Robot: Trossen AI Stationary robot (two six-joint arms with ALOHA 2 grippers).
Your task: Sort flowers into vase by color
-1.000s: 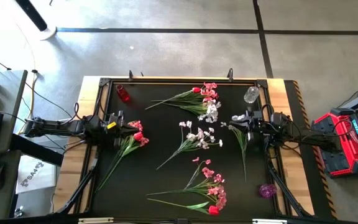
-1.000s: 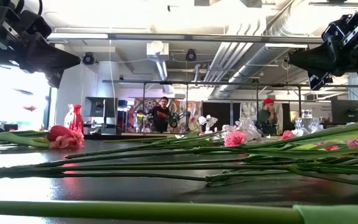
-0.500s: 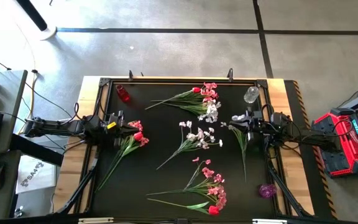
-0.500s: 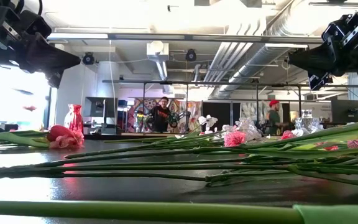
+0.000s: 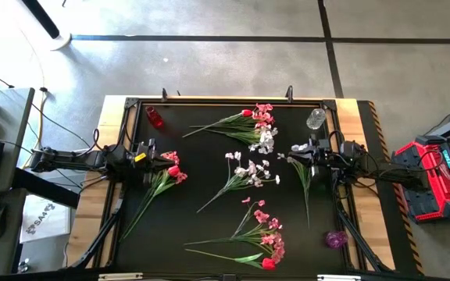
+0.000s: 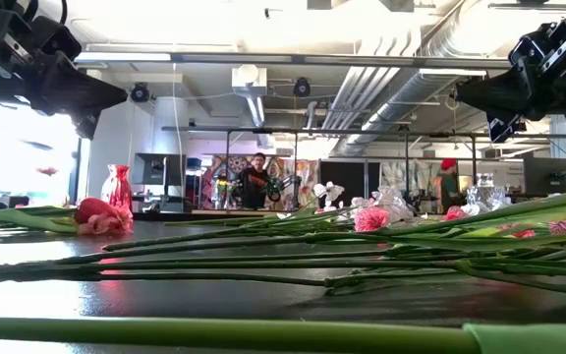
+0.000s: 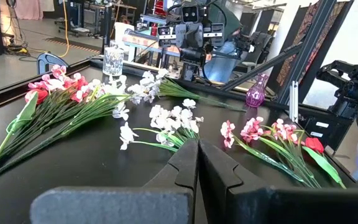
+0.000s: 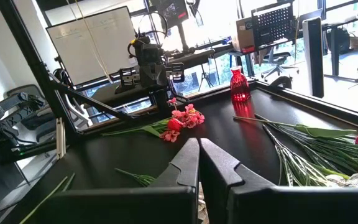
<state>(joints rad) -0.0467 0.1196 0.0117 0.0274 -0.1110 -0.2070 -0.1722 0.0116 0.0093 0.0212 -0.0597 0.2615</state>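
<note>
High view: we are looking down on a black-topped table (image 5: 209, 148) framed in pale wood, with artificial flowers lying loose across it. The left gripper (image 5: 151, 153) is hanging over the left edge, its two dark fingers (image 7: 185, 163) pressed together and holding nothing. Just beside it a bunch of pink blossoms with a red tulip (image 5: 170, 165) is lying flat, stems trailing toward the near left corner. The right gripper (image 5: 294, 148) is hovering by the right edge, fingers (image 8: 194, 160) likewise closed on nothing, above a spray of white blossoms (image 5: 305, 181).

We are seeing a spray of pink and white blossoms (image 5: 258, 125) near the far edge, a spray of white blossoms (image 5: 248, 172) at the centre, and pink blossoms with a red tulip (image 5: 266, 238) near the near edge.

A small red glass vase (image 5: 155, 118) is standing at the far left corner, a clear glass vase (image 5: 316, 119) at the far right corner, and a purple glass vase (image 5: 335, 239) toward the near right corner. All three are holding no flowers.
</note>
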